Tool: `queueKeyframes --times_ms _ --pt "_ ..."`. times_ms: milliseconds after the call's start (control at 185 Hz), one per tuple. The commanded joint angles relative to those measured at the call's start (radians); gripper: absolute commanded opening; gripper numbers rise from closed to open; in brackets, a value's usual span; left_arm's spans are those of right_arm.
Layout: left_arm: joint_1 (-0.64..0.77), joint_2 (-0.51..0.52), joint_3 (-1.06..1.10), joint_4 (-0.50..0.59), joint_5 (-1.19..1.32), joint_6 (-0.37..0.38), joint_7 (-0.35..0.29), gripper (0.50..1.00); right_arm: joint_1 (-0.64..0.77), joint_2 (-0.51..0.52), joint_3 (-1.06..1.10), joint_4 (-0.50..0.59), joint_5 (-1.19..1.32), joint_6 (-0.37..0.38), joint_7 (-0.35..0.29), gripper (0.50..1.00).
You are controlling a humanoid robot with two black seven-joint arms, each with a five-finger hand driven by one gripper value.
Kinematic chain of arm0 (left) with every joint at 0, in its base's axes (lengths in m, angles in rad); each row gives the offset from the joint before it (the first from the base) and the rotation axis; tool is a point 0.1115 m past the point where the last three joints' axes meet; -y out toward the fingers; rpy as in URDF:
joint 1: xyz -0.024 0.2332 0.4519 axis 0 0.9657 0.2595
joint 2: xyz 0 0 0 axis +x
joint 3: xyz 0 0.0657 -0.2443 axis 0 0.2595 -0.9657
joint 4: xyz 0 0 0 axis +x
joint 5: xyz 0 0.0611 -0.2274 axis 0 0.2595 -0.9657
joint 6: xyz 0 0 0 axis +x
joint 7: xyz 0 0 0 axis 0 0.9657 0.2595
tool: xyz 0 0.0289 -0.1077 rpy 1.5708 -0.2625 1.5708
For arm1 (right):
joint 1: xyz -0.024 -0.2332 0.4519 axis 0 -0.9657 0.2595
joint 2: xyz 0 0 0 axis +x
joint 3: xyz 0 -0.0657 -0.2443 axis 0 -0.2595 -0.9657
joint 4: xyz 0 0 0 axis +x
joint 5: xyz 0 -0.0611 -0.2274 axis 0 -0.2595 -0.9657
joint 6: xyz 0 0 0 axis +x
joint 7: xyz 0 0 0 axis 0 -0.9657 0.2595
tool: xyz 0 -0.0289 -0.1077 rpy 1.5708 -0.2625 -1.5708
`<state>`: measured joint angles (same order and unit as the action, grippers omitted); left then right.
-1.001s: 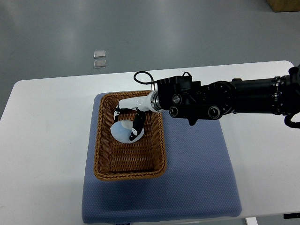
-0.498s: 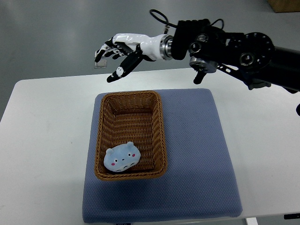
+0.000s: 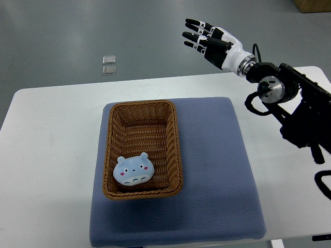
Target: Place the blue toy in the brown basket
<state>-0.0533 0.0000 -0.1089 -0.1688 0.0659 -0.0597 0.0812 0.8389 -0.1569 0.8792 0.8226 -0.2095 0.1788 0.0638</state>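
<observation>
Up high, the right hand (image 3: pixel 214 42) holds its fingers (image 3: pixel 195 35) spread apart and empty. Well below and left of them, the blue toy (image 3: pixel 134 171) lies inside the brown basket (image 3: pixel 174 135), on a blue mat (image 3: pixel 217 175) covering the white counter (image 3: pixel 51 155).

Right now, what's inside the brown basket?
A blue toy with a little face lies at the near end of the brown basket. The woven floor under the toy is covered.

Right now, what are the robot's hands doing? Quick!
Right hand: open, holding nothing, up beyond the table's far edge.
Left hand: not in view.
</observation>
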Motion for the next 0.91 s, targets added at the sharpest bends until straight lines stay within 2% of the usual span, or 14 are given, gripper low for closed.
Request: queueKeyframes --times_ms 0,243,357,563,903 --pt "0.0 0.0 0.0 0.0 0.0 0.0 0.0 1.0 -0.083 0.046 0.11 -0.006 0.007 0.011 0.019 0.911" --pt "0.001 0.0 0.0 0.0 0.0 0.0 0.0 1.0 -0.207 0.094 0.228 -0.016 0.058 0.114 0.05 0.913" --pt "0.0 0.0 0.0 0.0 0.0 0.0 0.0 1.0 -0.23 0.096 0.228 -0.04 0.117 0.134 0.054 0.913" --pt "0.0 0.0 0.0 0.0 0.0 0.0 0.0 1.0 -0.254 0.096 0.227 -0.109 0.128 0.229 0.054 0.913" --pt "0.0 0.0 0.0 0.0 0.0 0.0 0.0 1.0 -0.268 0.096 0.224 -0.132 0.128 0.237 0.054 0.913"
